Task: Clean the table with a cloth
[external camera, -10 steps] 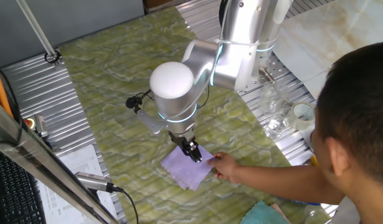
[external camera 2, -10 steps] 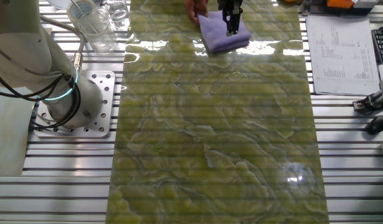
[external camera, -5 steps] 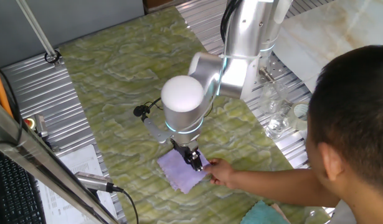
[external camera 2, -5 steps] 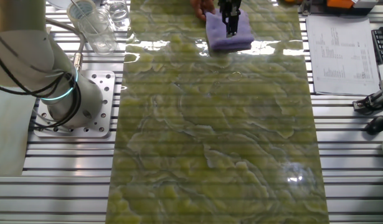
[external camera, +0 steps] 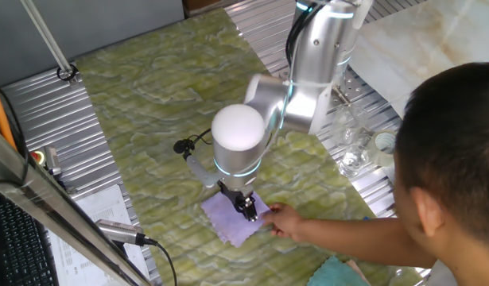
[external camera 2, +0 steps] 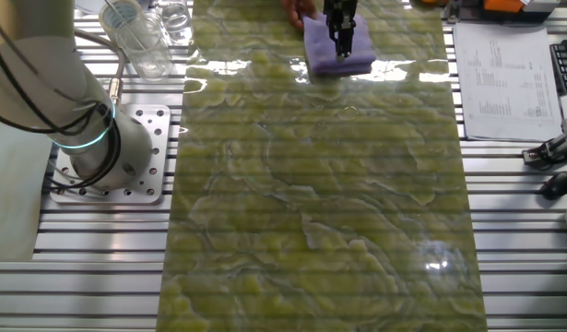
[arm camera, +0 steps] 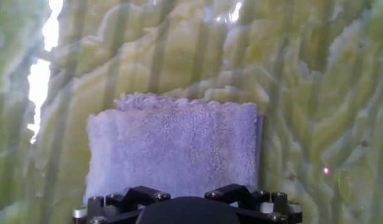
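Note:
The lilac cloth (external camera: 228, 225) lies folded flat on the green-yellow marbled table (external camera: 157, 103), near the edge where a person sits. My gripper (external camera: 247, 211) points straight down onto it, its fingers together and pressed into the fabric. In the other fixed view the gripper (external camera 2: 341, 51) stands on the cloth (external camera 2: 352, 63) at the far end of the table (external camera 2: 320, 203). The hand view shows the cloth (arm camera: 172, 149) right under the hand's black body (arm camera: 188, 210); the fingertips are hidden there.
A person's hand (external camera: 284, 221) touches the cloth's right edge beside my gripper; it also shows in the other fixed view (external camera 2: 297, 11). Clear glasses (external camera: 351, 151) stand on the ribbed metal at the right. A teal cloth (external camera: 335, 272) lies at the near edge. Papers (external camera 2: 504, 74) lie beside the table.
My gripper has come down, and the cloth under it has slid a little sideways across the table. The person's hand has followed at the cloth's edge. Little has moved in the last half second.

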`<state>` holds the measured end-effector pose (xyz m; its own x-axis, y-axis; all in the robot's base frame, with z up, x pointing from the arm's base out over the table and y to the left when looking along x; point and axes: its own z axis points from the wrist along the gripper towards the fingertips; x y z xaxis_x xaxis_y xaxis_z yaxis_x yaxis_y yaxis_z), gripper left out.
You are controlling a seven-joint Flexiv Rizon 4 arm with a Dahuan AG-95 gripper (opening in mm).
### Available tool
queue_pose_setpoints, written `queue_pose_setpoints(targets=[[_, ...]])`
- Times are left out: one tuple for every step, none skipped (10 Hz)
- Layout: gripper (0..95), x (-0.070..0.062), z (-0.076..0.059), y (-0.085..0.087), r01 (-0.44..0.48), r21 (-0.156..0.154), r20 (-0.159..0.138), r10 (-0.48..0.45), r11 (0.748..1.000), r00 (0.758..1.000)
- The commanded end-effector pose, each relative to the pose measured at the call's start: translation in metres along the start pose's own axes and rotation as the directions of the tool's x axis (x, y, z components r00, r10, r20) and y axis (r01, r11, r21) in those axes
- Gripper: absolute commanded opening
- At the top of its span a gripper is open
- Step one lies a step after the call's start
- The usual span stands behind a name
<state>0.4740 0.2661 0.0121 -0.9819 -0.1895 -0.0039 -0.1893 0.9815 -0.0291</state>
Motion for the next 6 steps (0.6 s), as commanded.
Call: queue_pose_setpoints(targets=[[95.0, 0.0011, 0.0083, -0.001, 0.01, 0.03, -0.004, -0.01, 1.0, 1.0], [76.0, 0.002, 0.0118, -0.0012, 0.014, 0.037, -0.004, -0.013, 0.999, 1.0], [76.0, 0.0034, 0.0152, -0.0022, 0.016, 0.038, -0.002, -0.016, 0.999, 1.0], [76.0, 0.0032, 0.0138, -0.0027, 0.014, 0.035, -0.004, -0.014, 0.999, 1.0], [57.0, 0.0025, 0.0095, -0.003, 0.001, 0.014, -0.012, -0.001, 1.0, 1.0], [38.0, 0.0021, 0.0063, -0.0032, -0.011, 0.011, -0.014, 0.011, 1.0, 1.0]])
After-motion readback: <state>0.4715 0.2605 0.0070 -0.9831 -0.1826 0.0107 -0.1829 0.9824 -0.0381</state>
